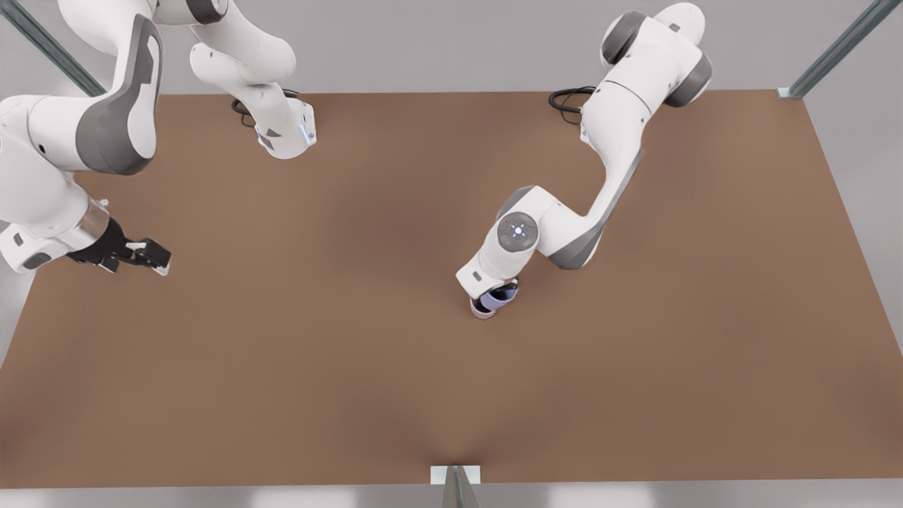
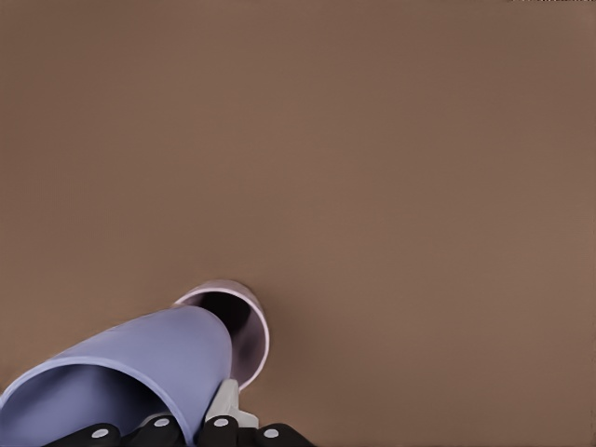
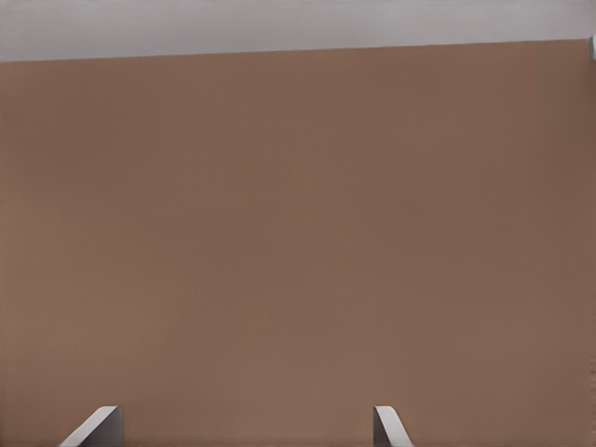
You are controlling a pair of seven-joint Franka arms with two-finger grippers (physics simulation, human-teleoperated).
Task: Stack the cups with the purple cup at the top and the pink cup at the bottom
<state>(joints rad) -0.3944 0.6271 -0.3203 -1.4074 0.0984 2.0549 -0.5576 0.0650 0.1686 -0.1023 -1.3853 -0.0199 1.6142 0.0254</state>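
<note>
The purple cup [image 2: 140,372] is tilted in my left gripper [image 2: 186,430], which is shut on its wall near the rim. One pale fingertip [image 2: 223,405] shows outside the cup. The cup's narrow end hangs right over the mouth of the pink cup [image 2: 253,326], which stands upright on the table. In the front view both cups sit mid-table under that gripper [image 1: 497,291], purple cup [image 1: 504,296] over pink cup [image 1: 482,310]. My right gripper [image 1: 152,257] waits at the front view's left edge, open, with nothing between its fingertips [image 3: 98,426].
The brown table [image 1: 353,367] spreads bare around the cups. Both arm bases with black cables [image 1: 568,99] stand at the far edge. Metal frame posts [image 1: 836,49] rise at the far corners, and a bracket [image 1: 456,476] sits at the near edge.
</note>
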